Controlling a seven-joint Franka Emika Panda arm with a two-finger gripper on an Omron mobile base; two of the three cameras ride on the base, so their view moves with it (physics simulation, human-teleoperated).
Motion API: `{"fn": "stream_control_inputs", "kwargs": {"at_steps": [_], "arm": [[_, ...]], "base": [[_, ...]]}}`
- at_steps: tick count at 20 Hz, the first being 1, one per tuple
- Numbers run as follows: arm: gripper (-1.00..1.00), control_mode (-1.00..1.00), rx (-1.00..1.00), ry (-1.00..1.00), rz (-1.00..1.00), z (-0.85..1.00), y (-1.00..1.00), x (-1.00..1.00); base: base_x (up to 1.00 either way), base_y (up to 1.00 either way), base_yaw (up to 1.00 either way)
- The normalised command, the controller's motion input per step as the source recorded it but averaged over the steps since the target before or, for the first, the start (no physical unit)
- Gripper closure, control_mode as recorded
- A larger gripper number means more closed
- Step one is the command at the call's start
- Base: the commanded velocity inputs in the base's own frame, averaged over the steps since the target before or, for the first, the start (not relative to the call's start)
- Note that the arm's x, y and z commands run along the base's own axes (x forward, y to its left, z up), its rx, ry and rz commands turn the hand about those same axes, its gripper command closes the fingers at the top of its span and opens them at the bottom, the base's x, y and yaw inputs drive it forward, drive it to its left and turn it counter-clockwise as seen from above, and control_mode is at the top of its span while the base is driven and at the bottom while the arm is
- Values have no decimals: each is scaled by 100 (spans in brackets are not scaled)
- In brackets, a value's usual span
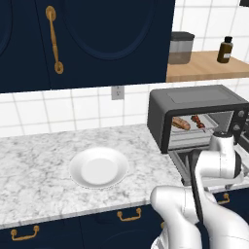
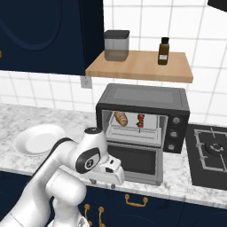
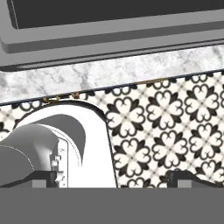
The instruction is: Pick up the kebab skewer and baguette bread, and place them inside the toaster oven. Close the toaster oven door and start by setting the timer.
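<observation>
- The golden-brown baguette bread (image 2: pixel 120 118) and the dark-red kebab skewer (image 2: pixel 140 120) lie side by side on the rack inside the large dark grey toaster oven (image 2: pixel 142 98), bread to the left.
- The glass-paned toaster oven door (image 2: pixel 135 163) hangs dropped open, lying nearly flat over the white marble counter (image 1: pixel 39 155); its long axis runs left to right.
- The white two-finger gripper (image 2: pixel 107 175) sits low at the door's near left corner, at the counter's front edge, so the door lies just below and beyond the hand.
- The arm is folded tightly, elbow raised, wrist turned down towards the patterned floor (image 3: pixel 175 127).
- Its dark fingertips (image 3: pixel 188 179) stand well apart, gripping nothing.
- Lifting the door shut looks like the next step.
- A round white plate (image 1: pixel 99 168) sits empty to the left.
</observation>
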Motion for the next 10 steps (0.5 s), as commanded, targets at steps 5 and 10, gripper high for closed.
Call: {"fn": "stream_control_inputs", "kwargs": {"at_steps": [5, 10], "arm": [[-100, -100, 5, 0, 0, -19, -15, 53], [-100, -100, 7, -2, 0, -17, -10, 58]], "base": [[0, 0, 0], [0, 0, 0]]}}
